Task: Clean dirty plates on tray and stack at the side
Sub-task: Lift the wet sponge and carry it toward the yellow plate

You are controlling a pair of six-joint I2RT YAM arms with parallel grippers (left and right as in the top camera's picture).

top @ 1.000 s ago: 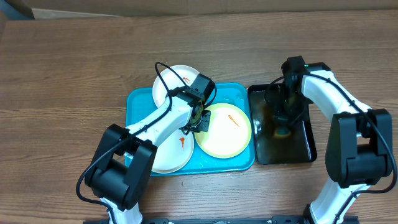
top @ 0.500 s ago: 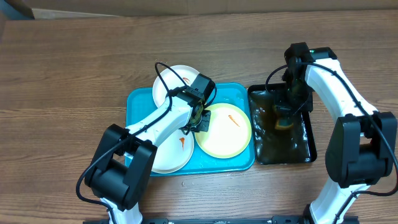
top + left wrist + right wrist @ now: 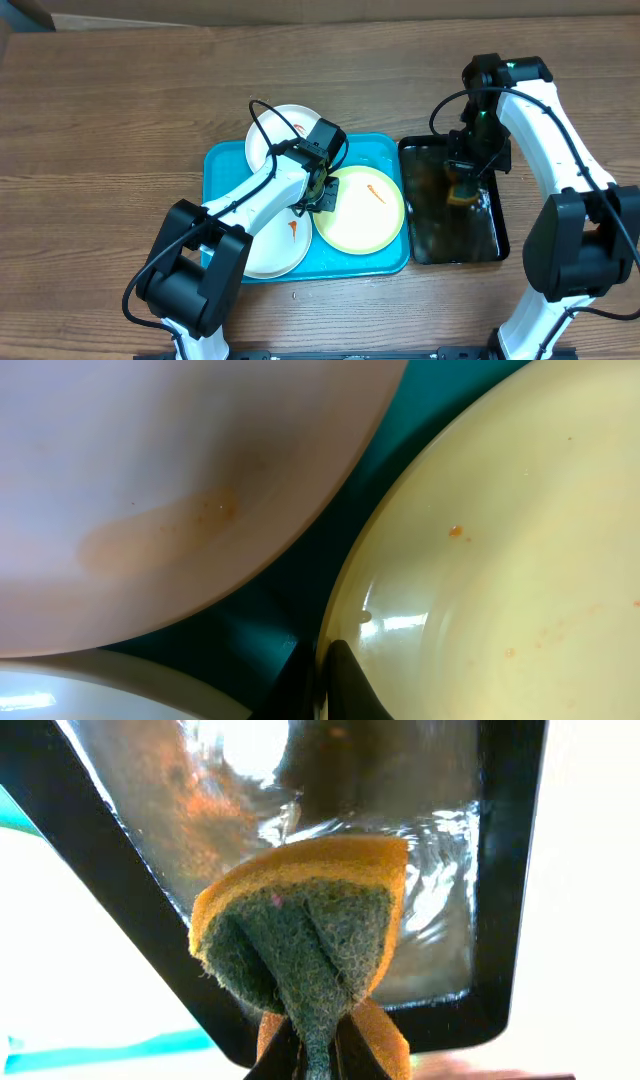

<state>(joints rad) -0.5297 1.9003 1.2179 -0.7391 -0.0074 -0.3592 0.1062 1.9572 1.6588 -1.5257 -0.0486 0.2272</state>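
overhead | right end effector (image 3: 462, 186) raised, clamps sponge (image 3: 459, 194) | left end effector (image 3: 322, 197) pinches yellow-green plate (image 3: 365, 216) rim

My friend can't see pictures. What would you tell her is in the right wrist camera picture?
The right gripper pinches a folded yellow sponge, its green scrubby side facing the camera. Behind the sponge is a black tray holding shiny brownish water.

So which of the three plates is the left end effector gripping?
The pale yellow-green plate; the left end effector pinches its rim. Both white plates lie free.
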